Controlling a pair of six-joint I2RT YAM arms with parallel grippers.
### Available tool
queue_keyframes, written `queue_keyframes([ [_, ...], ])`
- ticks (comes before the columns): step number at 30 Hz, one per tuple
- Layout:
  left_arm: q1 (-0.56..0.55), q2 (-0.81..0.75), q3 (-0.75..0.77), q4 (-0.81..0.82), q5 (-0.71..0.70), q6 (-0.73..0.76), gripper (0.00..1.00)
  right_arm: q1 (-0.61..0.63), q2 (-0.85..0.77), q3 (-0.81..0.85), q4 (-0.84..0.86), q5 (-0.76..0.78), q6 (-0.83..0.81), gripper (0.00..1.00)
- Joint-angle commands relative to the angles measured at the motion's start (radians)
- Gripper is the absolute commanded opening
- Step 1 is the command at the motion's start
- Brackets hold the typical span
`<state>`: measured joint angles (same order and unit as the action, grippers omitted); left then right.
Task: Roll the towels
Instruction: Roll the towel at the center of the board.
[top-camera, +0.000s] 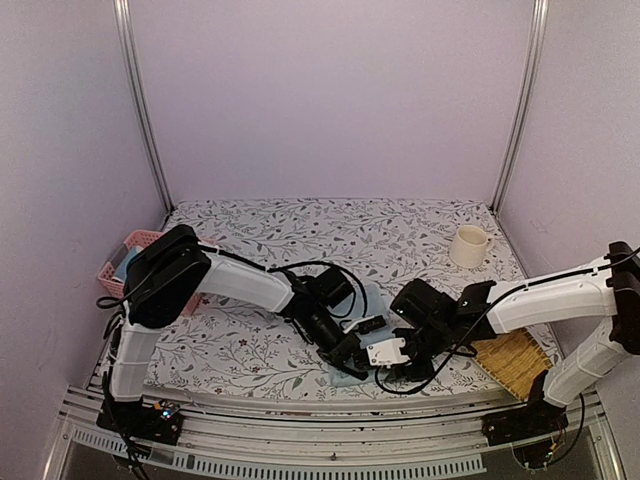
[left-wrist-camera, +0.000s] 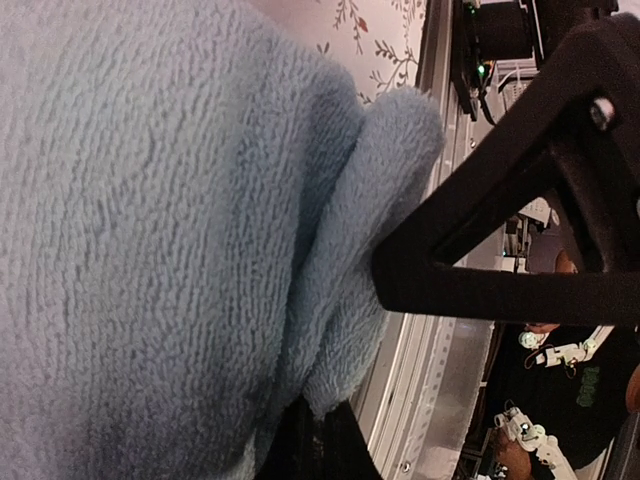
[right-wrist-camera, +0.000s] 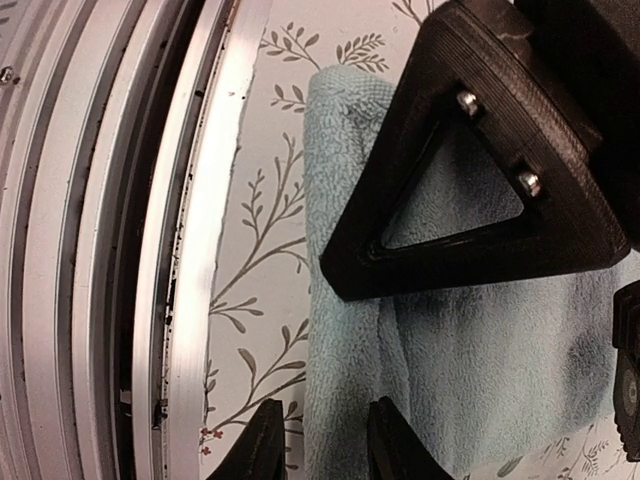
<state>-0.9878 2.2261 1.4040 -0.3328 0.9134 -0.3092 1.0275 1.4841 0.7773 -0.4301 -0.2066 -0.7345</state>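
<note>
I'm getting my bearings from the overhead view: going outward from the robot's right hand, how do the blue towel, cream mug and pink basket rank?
1. The light blue towel, directly under the right hand, at the near edge.
2. The cream mug, back right.
3. The pink basket, far left edge.

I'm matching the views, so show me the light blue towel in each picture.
Top external: light blue towel sits low centre.
Left wrist: towel fills the left and centre.
Right wrist: towel runs from centre to right.
Shared landmark: the metal rail beside the towel.
</note>
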Motion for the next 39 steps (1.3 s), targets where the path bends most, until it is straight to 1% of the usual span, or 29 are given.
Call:
queue_keyframes([
  [1, 0.007, 0.038, -0.029, -0.002, -0.026, -0.037, 0.00, 0.005, 0.036, -0.007, 0.042, 0.038, 0.024, 0.32],
  [5, 0.008, 0.034, -0.038, 0.012, -0.028, -0.045, 0.00, 0.005, 0.065, -0.006, 0.044, 0.028, 0.023, 0.32],
  [7, 0.008, 0.027, -0.046, 0.024, -0.033, -0.051, 0.00, 0.004, 0.081, -0.006, 0.043, 0.026, 0.018, 0.30],
  [9, 0.007, 0.017, -0.057, 0.039, -0.035, -0.054, 0.00, 0.004, 0.093, -0.001, 0.034, 0.012, 0.013, 0.22],
  [10, 0.007, 0.009, -0.064, 0.053, -0.029, -0.056, 0.00, 0.004, 0.099, 0.003, 0.027, 0.000, 0.011, 0.15],
  [11, 0.006, 0.000, -0.074, 0.073, -0.021, -0.059, 0.00, 0.004, 0.106, 0.009, 0.017, -0.012, 0.008, 0.10],
  [13, 0.005, -0.026, -0.101, 0.113, -0.027, -0.070, 0.00, -0.006, 0.120, 0.027, -0.015, -0.057, 0.005, 0.04],
  [18, 0.006, -0.117, -0.203, 0.226, -0.081, -0.101, 0.01, -0.097, 0.168, 0.111, -0.156, -0.267, -0.021, 0.03],
  [20, 0.004, -0.160, -0.246, 0.278, -0.110, -0.112, 0.06, -0.140, 0.213, 0.163, -0.240, -0.362, -0.049, 0.02],
  [24, 0.000, -0.270, -0.355, 0.408, -0.172, -0.122, 0.18, -0.202, 0.341, 0.268, -0.395, -0.496, -0.114, 0.03],
  [30, -0.006, -0.433, -0.564, 0.494, -0.286, -0.141, 0.21, -0.285, 0.570, 0.419, -0.574, -0.619, -0.202, 0.02],
  [31, -0.013, -0.469, -0.606, 0.509, -0.314, -0.141, 0.22, -0.298, 0.600, 0.425, -0.601, -0.636, -0.215, 0.02],
  [32, -0.026, -0.505, -0.639, 0.513, -0.353, -0.135, 0.23, -0.308, 0.631, 0.471, -0.629, -0.654, -0.223, 0.03],
  [34, -0.067, -0.572, -0.679, 0.490, -0.450, -0.093, 0.24, -0.328, 0.696, 0.524, -0.686, -0.688, -0.235, 0.02],
  [36, -0.132, -0.625, -0.682, 0.431, -0.592, -0.024, 0.26, -0.344, 0.759, 0.575, -0.742, -0.717, -0.245, 0.03],
  [39, -0.233, -0.656, -0.650, 0.369, -0.791, 0.097, 0.32, -0.355, 0.821, 0.621, -0.786, -0.742, -0.246, 0.03],
])
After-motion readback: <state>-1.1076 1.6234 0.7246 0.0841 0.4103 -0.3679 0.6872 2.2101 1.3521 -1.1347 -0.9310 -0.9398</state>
